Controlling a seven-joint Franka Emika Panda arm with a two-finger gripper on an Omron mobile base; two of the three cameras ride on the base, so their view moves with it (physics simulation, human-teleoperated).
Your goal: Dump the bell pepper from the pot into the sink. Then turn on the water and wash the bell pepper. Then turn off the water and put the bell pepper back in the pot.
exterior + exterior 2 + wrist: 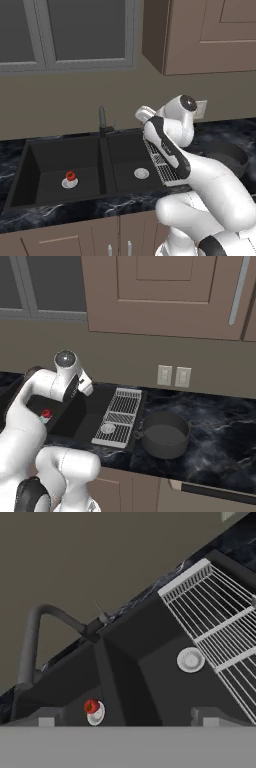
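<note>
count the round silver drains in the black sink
2: one in the left basin of the matte black double-basin sink, under the small red bell pepper; one round silver drain bare in the right basin. None look hidden.

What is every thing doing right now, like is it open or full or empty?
bell pepper: sitting on the left basin's drain, out of the pot.
pot: upright on the counter, empty.
sink: no water seen in it.
faucet: no water coming out.
gripper: open, holding nothing, above the sink.
wire rack: lying across the sink's right side, nothing on it.
upper cabinet doors: shut.
</note>
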